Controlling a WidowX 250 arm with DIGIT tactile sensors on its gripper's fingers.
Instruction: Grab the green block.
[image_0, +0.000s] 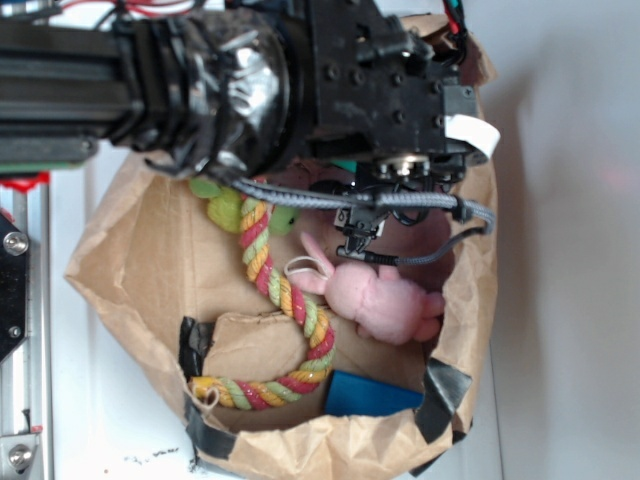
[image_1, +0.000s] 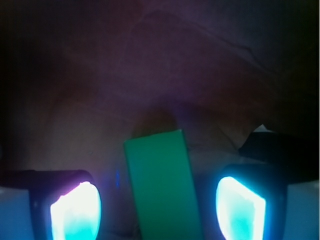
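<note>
A crumpled brown paper bag (image_0: 130, 250), patched with black tape (image_0: 443, 390) at its lower corners, holds everything else in the exterior view. A braided rope toy (image_0: 275, 300) in red, yellow and green runs from the bag's upper middle down and curls along its lower edge, with a fuzzy light-green plush toy (image_0: 228, 208) at its upper end. A pink plush bunny (image_0: 375, 300) lies toward the bag's right side, just beside the rope, and a blue rectangular block (image_0: 368, 395) sits below it against the bag's lower edge.
</note>
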